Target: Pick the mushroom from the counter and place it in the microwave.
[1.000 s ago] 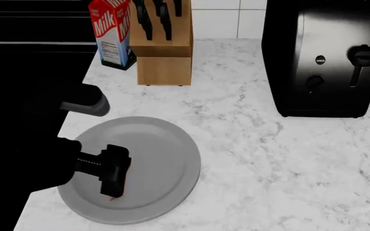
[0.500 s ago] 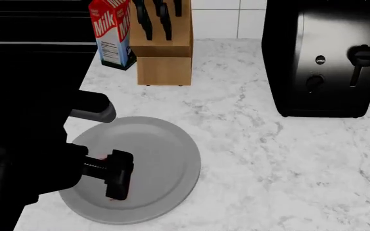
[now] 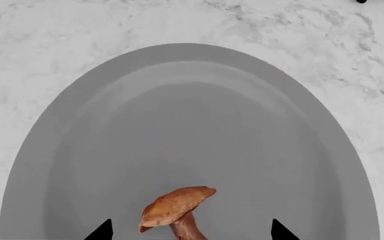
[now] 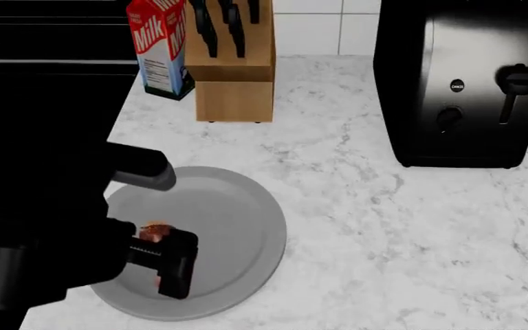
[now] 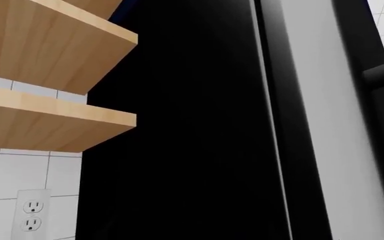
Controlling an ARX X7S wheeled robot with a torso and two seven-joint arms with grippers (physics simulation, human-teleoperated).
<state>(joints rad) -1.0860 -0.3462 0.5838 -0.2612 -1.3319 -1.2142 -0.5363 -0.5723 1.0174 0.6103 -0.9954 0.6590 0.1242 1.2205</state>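
Note:
The mushroom (image 3: 176, 206), with a reddish-brown cap and a tan stem, lies on its side on the grey plate (image 3: 178, 115) on the white marbled counter (image 3: 58, 30). My left gripper (image 3: 192, 231) is open. Its two dark fingertips (image 3: 102, 231) stand wide on either side of the stem without touching it. In the head view the left gripper (image 4: 174, 267) hangs over the near left part of the plate (image 4: 241, 216), and a bit of the mushroom (image 4: 156, 232) shows at its far side. The microwave and my right gripper are out of view.
A milk carton (image 4: 159, 48) and a wooden knife block (image 4: 234, 62) stand at the back of the counter, with a black toaster (image 4: 466, 82) at the right. A black surface (image 4: 35, 103) borders the counter's left. The right wrist view shows wooden shelves (image 5: 45, 75), a wall outlet (image 5: 32, 212) and a dark appliance front (image 5: 199, 125).
My left arm has pushed further over the plate and the gripper has shifted slightly nearer and to the right. The mushroom's cap now shows beside the gripper.

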